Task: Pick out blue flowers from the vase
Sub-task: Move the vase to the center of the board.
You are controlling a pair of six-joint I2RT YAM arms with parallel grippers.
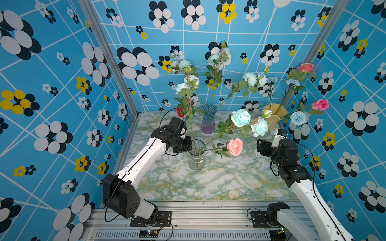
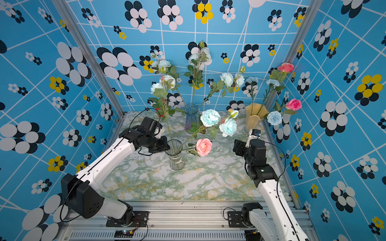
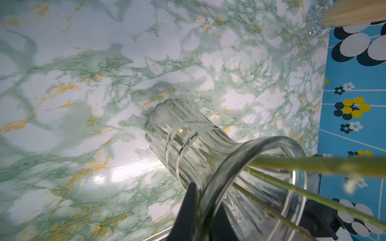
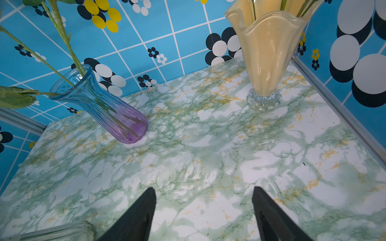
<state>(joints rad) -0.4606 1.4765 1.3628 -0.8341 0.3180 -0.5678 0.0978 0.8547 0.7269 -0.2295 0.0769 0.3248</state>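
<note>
Here, nearest, the left gripper [image 1: 188, 146] is squeezed shut on the rim of the clear vase [image 1: 196, 159], which stands on the table [image 1: 208, 183]. The right gripper [image 4: 204, 188] has its jaws wide apart with nothing in them. The blue flowers [image 1: 241, 117] lean out of that vase toward it, above a pink rose [image 1: 235, 147]. They look light and soft, so squashing a bloom would be bad. The thin stem [image 1: 212, 139] near the rim seems the best place to pinch. Farther back, more stand in a purple vase [image 1: 208, 122] and a yellow vase [image 1: 273, 120].
</note>
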